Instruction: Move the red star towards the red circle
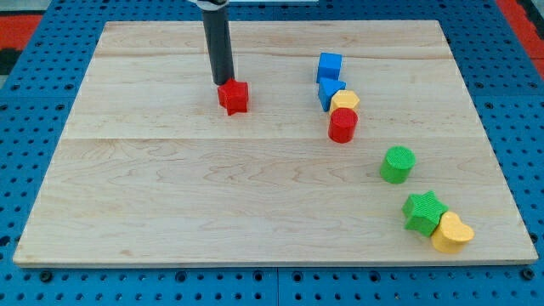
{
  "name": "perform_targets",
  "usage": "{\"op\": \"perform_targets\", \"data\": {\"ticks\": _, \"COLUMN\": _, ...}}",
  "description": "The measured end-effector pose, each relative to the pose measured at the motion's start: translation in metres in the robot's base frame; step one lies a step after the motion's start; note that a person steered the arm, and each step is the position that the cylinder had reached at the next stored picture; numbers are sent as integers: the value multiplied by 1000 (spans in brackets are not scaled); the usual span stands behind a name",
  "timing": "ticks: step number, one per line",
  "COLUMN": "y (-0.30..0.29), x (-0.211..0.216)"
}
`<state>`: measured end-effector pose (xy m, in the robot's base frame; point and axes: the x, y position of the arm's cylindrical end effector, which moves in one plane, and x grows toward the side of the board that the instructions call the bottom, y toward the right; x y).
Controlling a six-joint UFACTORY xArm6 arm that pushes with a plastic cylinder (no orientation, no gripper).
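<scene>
One view is all I have, and it looks down on a wooden board that lies on a blue table with holes. My tip sits at the top-left edge of the red star and seems to touch it. I have no fingers, only a straight dark rod, so I hold nothing; I can only push.

The red star is in the upper middle of the board. The red circle is well apart from it, toward the view's right and a little lower. I think my tip stands on the star's far side from the circle so that a push sends the star that way.

Beside the red circle is a row of blocks. A yellow block touches its top. Above that is a blue block, and then a blue cube. A green circle sits lower right, apart. At the bottom right, a green star touches a yellow block. The star could bump the row if I push too hard.
</scene>
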<state>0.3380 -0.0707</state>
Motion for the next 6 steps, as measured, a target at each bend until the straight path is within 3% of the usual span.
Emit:
{"op": "perform_targets", "data": {"ticks": 3, "y": -54, "x": 17}}
{"op": "perform_targets", "data": {"ticks": 6, "y": 3, "x": 75}}
